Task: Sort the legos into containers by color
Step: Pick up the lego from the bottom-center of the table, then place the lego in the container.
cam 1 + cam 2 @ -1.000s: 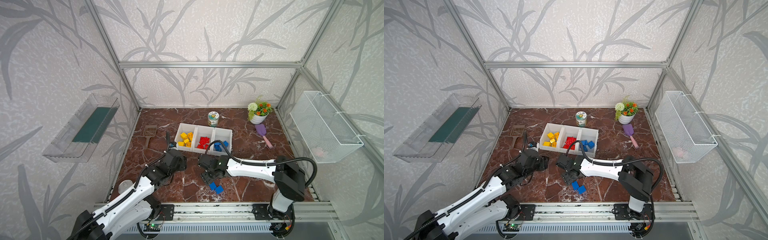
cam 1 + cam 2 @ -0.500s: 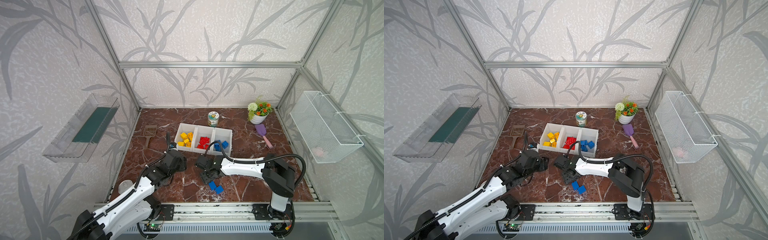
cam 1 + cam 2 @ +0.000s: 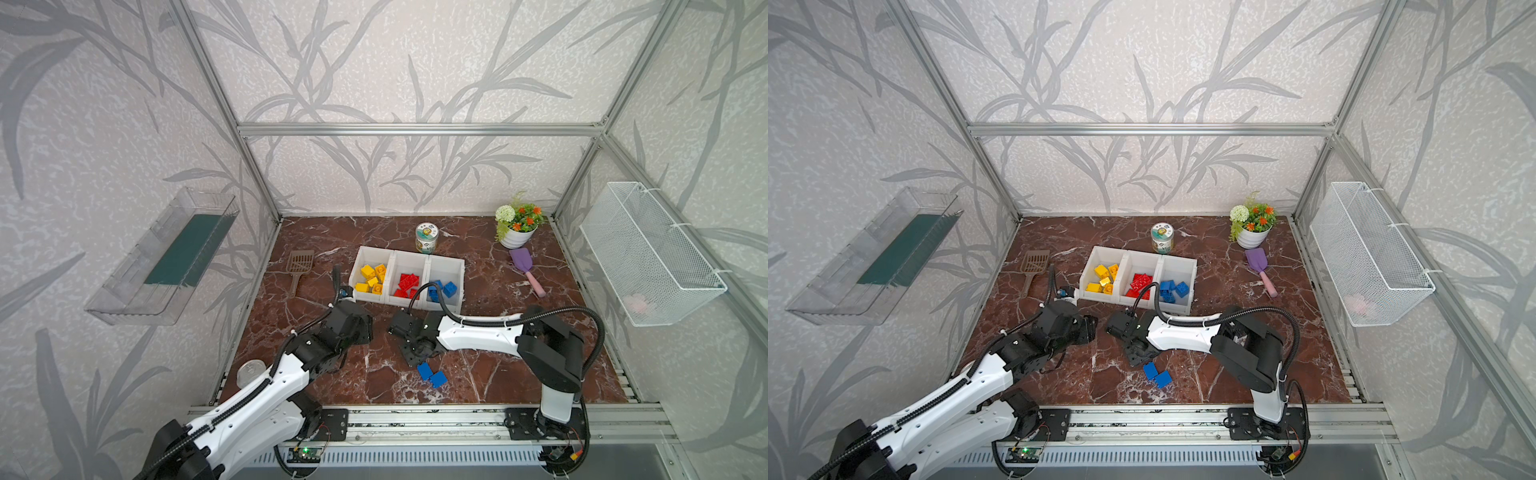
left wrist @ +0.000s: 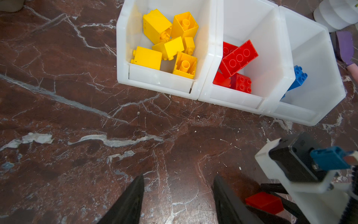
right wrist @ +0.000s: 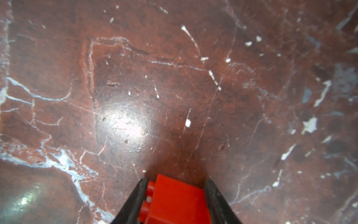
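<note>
Red brick (image 5: 174, 199) clamped in right claw (image 5: 176, 181), low over tabletop (image 5: 135, 77), on the robot's side of the containers (image 3: 411, 259). Lift straight, clear the rim, release over the middle one holding reds. Left claw (image 4: 178, 177) apart, empty.

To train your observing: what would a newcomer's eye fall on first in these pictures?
The white bins mid-table hold yellow, red and blue legos sorted by colour. In front of them, the right gripper is closed on a red brick, with two blue bricks loose on the tabletop beside it.
</note>
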You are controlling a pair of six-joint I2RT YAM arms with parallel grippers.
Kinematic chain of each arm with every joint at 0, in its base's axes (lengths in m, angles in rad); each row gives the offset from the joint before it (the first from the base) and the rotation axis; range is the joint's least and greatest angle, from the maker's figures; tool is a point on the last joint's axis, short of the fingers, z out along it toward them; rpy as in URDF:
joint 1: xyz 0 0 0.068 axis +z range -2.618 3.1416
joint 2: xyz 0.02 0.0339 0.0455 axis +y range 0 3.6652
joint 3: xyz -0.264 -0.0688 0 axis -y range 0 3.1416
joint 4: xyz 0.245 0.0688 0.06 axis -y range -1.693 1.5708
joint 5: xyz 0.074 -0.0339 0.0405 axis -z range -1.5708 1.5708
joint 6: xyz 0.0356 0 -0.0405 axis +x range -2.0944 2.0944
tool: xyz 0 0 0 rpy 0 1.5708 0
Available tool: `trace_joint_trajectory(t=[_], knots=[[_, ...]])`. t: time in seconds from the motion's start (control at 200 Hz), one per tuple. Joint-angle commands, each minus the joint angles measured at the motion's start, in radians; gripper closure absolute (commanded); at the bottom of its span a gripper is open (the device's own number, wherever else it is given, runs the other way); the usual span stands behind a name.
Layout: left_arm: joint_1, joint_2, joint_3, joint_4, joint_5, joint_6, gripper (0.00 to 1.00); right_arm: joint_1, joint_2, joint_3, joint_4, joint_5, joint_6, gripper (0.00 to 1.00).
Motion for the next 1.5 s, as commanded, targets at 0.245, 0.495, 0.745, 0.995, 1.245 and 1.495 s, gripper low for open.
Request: trace_joint_trajectory(t=[0.245, 0.495, 0.745, 0.995, 1.245, 1.495], knots=[[0.004, -0.031, -0.006, -0.008, -0.006, -0.01, 0.4, -0.166, 0.016, 0.328, -0.083, 0.069, -0.297, 0.62], [0.004, -0.041, -0.013, -0.016, 0.0, -0.022, 0.4, -0.292, 0.198, 0.583, -0.091, 0.012, -0.369, 0.62], [0.005, -0.042, -0.018, -0.011, 0.007, -0.022, 0.4, -0.324, 0.25, 0.664, -0.114, 0.008, -0.372, 0.31], [0.005, -0.02, -0.023, 0.033, 0.073, 0.021, 0.38, -0.328, 0.163, 0.619, -0.105, 0.018, -0.376, 0.28], [-0.001, 0.058, -0.002, 0.077, 0.186, 0.084, 0.37, -0.362, -0.086, 0.381, -0.038, 0.049, -0.346, 0.28], [-0.114, 0.19, 0.051, 0.104, 0.252, 0.19, 0.35, -0.406, -0.401, -0.017, 0.029, 0.127, -0.262, 0.28]])
